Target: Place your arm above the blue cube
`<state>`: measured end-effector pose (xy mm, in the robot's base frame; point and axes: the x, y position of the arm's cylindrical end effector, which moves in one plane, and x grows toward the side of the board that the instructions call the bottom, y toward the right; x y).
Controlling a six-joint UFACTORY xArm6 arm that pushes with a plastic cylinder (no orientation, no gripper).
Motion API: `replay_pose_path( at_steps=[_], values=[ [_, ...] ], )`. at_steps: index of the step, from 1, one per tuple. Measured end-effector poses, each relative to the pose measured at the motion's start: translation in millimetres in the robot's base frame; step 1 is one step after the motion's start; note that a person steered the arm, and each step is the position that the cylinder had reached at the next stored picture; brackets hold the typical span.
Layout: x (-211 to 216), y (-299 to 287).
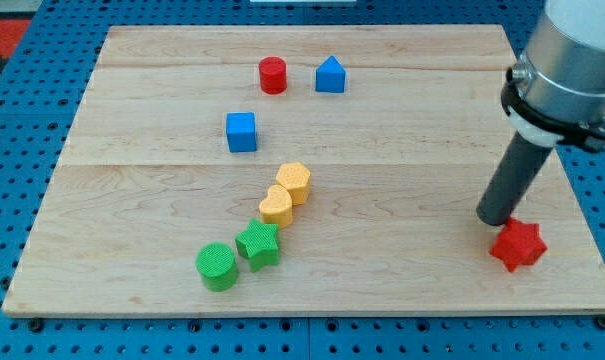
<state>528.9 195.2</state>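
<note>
My tip rests on the wooden board near the view's right edge, just above and touching or nearly touching the red star. The rod carries no gripper, so nothing is grasped. The blue cube sits well apart from the tip, left of the board's centre and toward the view's top. Above it stand a red cylinder and, just to that one's right, a blue house-shaped block. Below the cube a diagonal chain runs down-left: yellow hexagon, yellow heart, green star, green cylinder, each touching or just beside its neighbour.
</note>
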Motion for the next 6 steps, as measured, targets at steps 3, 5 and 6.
replay_pose_path(
  at_steps=[3,5,6],
  values=[
    [-148,-124],
    [-170,-306],
    [-140,-314]
  ],
)
